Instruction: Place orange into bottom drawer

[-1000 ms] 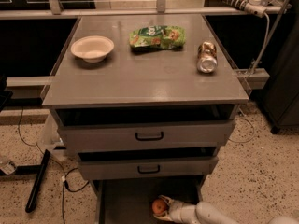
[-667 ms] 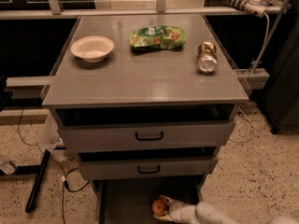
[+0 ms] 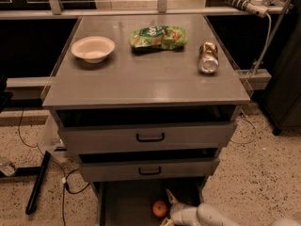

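Observation:
The orange (image 3: 159, 208) lies on the gray floor of the bottom drawer (image 3: 126, 202), which is pulled out below the two upper drawer fronts. My gripper (image 3: 168, 210) reaches in from the lower right, just to the right of the orange. Its fingers (image 3: 170, 198) are spread apart, one above and one below the fruit's right side, not pressing it. The arm's pale wrist (image 3: 197, 215) runs off the bottom edge.
On the cabinet top (image 3: 146, 79) stand a white bowl (image 3: 93, 49), a green chip bag (image 3: 158, 37) and a crushed can (image 3: 208, 58). The two upper drawers (image 3: 149, 136) are slightly open. Cables and a black stand leg (image 3: 37, 182) lie on the floor at left.
The fingers have parted from the orange. The orange rests at about the same spot on the drawer floor.

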`<state>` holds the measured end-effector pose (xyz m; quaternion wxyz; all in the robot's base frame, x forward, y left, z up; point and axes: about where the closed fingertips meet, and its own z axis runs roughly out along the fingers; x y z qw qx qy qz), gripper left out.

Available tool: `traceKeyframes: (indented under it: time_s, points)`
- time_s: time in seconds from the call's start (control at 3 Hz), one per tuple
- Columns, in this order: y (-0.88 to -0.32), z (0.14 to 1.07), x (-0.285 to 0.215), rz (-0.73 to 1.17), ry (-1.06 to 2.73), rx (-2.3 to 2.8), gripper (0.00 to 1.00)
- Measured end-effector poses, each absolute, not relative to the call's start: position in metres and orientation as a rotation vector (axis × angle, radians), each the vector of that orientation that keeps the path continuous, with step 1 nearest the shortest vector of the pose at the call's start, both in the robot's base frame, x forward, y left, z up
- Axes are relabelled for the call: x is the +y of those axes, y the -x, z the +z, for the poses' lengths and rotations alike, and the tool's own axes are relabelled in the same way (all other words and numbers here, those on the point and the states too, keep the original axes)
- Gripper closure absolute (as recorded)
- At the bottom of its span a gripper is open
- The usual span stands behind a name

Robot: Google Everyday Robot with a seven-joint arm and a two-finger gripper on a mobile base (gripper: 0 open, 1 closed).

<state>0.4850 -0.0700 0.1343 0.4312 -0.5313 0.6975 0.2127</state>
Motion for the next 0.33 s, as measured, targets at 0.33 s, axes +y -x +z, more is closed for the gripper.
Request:
traceKeyframes:
  time_s: [0.33]
  points:
    - [-0.4850,0.1343,-0.0699,0.530,1.325,1.739,0.00]
